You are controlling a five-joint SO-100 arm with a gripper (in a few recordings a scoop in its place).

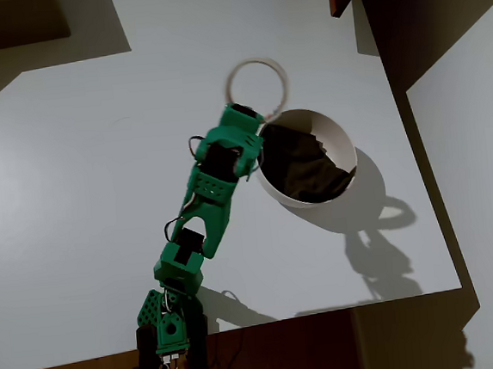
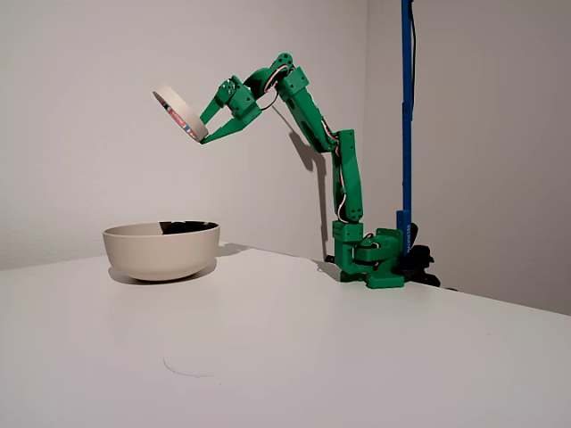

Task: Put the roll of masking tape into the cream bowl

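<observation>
The roll of masking tape (image 1: pixel 257 87) (image 2: pixel 179 113) is a thin cream ring held high in the air, tilted, by my green gripper (image 1: pixel 258 119) (image 2: pixel 203 131), which is shut on its rim. The cream bowl (image 1: pixel 344 141) (image 2: pixel 161 250) stands on the white table below. In the fixed view the tape hangs well above the bowl, about over it. In the overhead view the ring appears just up and left of the bowl's rim. A dark cloth lies in the bowl.
The white table (image 1: pixel 76 208) (image 2: pixel 294 348) ends in dark edges at the right and front of the overhead view. My arm's base (image 1: pixel 168 325) (image 2: pixel 370 259) stands at the table's near edge, beside a blue pole (image 2: pixel 407 116).
</observation>
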